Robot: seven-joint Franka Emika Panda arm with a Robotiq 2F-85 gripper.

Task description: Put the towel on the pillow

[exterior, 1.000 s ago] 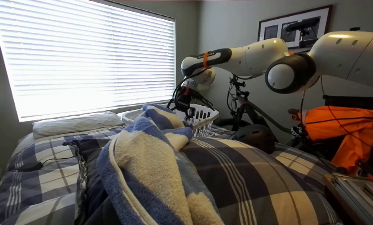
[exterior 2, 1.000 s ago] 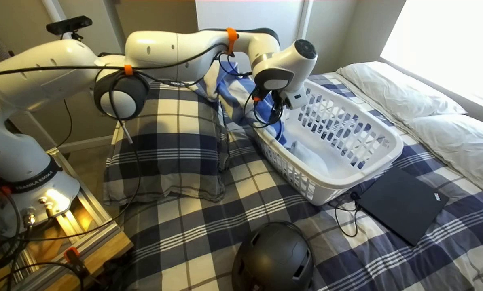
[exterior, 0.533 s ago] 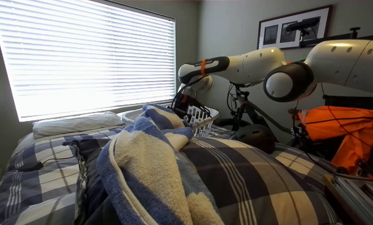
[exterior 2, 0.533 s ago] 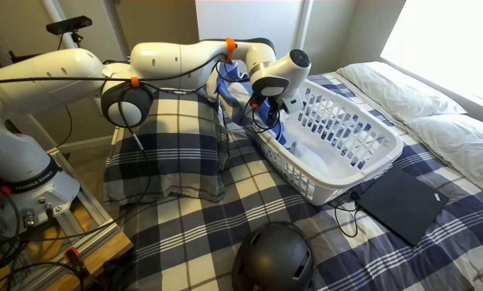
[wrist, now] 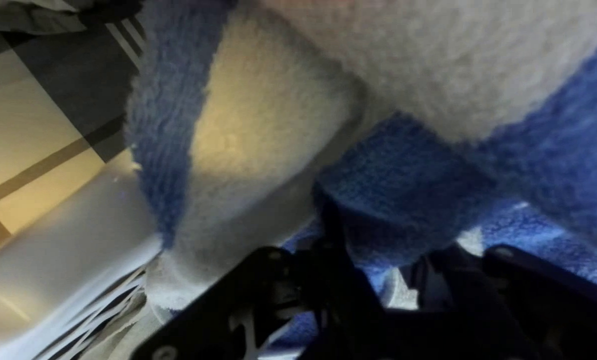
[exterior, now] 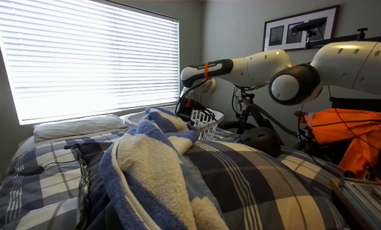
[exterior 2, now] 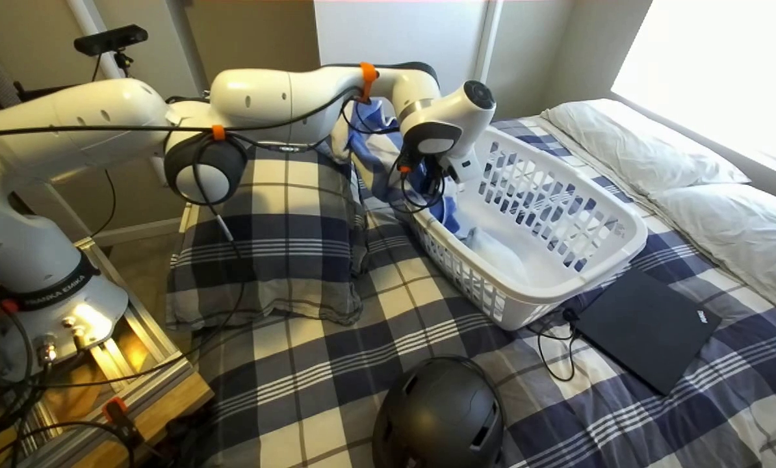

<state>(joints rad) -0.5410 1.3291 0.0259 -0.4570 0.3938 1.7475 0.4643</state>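
The towel [exterior: 155, 166], rumpled in blue and cream stripes, lies along the side of the plaid pillow [exterior: 257, 169] in an exterior view. It runs on into a white laundry basket, where a blue end [exterior 2: 445, 211] hangs inside the rim. My gripper [exterior 2: 427, 182] points down at that end of the basket, partly hidden by its cables. In the wrist view a blue towel fold fills the space between the fingertips of the gripper [wrist: 381, 230], with the left finger [wrist: 331, 225] pressed against it. The fold covers the tip of the right finger. The gripper is closing on the towel.
The basket [exterior 2: 531, 289] stands on the plaid bed, its rim close to the gripper. A black helmet [exterior 2: 439, 413] and a dark laptop [exterior 2: 648, 331] with a cord lie nearby. Two white pillows [exterior 2: 648, 140] line the window side. Black cables hang from the arm.
The arm has come down and shifted slightly, lowering the gripper to the towel by the basket. Its fingers, spread a second ago, are drawing together. Towel and basket look almost unmoved.
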